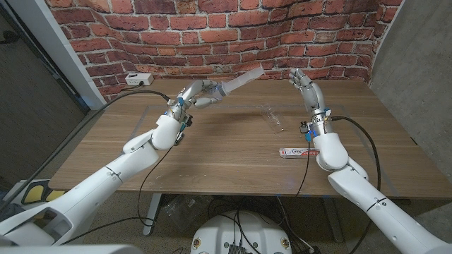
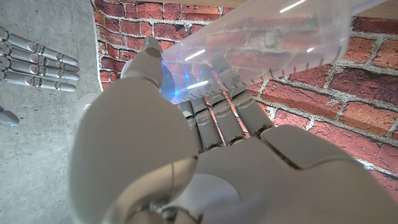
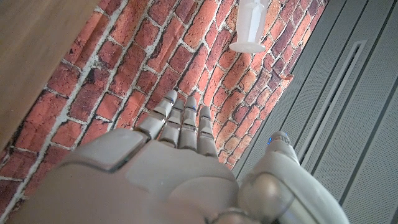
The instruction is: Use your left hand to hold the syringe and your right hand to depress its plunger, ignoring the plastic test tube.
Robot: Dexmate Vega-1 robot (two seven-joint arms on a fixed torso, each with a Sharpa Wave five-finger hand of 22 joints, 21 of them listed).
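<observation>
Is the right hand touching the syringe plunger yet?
No. The right hand is open, fingers apart, with a gap to the plunger of the syringe.

left hand (image 1: 200,94) raised and gripping, right hand (image 1: 304,83) raised, fingers apart

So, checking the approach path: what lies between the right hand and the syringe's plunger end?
Nothing: in the head view, only open air separates the right hand from the syringe.
</observation>
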